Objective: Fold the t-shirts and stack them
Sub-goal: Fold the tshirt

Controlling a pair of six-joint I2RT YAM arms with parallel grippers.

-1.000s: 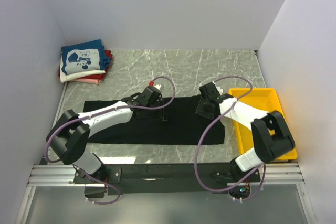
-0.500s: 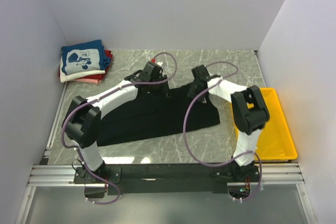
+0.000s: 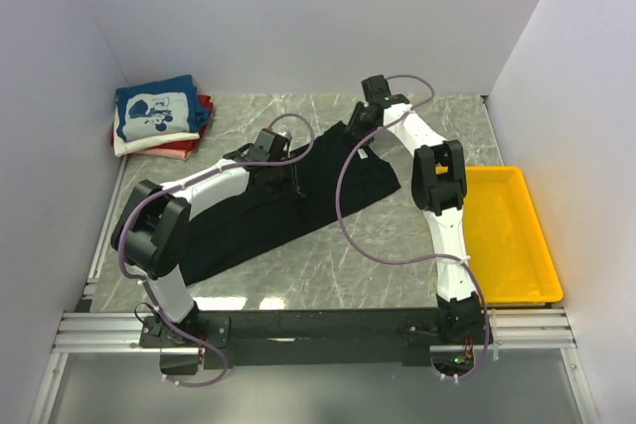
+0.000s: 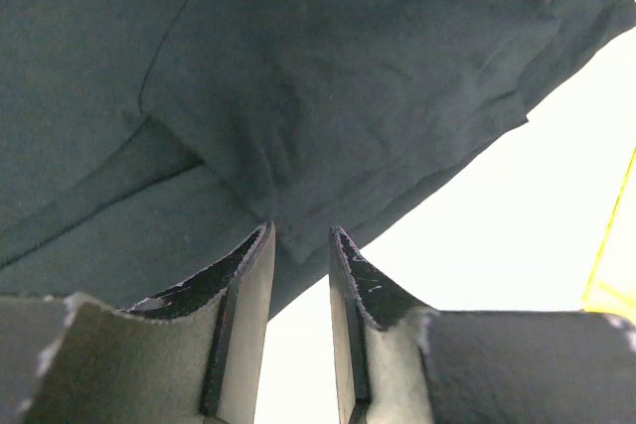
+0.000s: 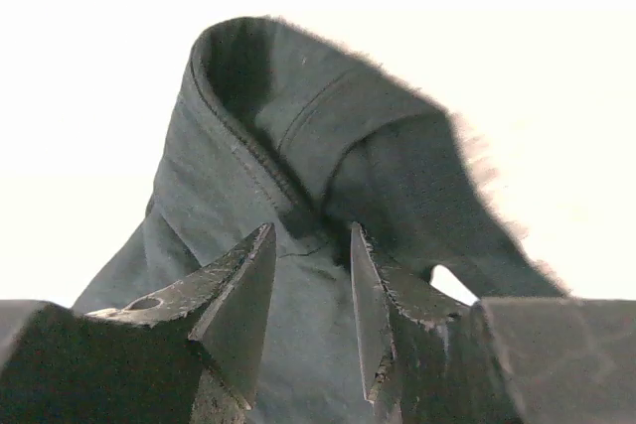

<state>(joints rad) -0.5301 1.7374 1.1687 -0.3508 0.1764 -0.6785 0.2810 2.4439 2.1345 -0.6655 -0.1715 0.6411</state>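
Left gripper: my left gripper [image 4: 298, 235] stood narrow, with a fold of the large black cloth t-shirt [image 3: 248, 220] pinched between its fingers, near the middle of the shirt's far edge.
Right gripper: my right gripper [image 5: 310, 235] was closed to a moderate gap on a bunched, stitched edge of the same shirt. That arm reached far out towards the back wall.
Shirt position: it lay on the grey marble-pattern worktop [image 3: 378, 255] as a slanted band. Its near-left end was flat and its far-right end was drawn up under the right gripper.
What changed: a second before, the shirt was spread straight across the worktop, its right end just beside the yellow plastic tray [image 3: 542, 290]. Since then both arms had carried the far edge away from me, the right one much further. The cloth had swung diagonal and ended well apart from the tray.
Meaning for the task: I judged this a drag or fold in mid-travel. The shirt was neither folded nor stacked yet.
Stack: the folded blue t-shirt with a white cartoon print [image 3: 156, 111] sat on top of a white one [image 3: 124, 146] and a red one [image 3: 174, 151] in the far-left corner.
Writing: I could read none. The cartoon print showed no legible words, and I saw only a small white patch on the black cloth.
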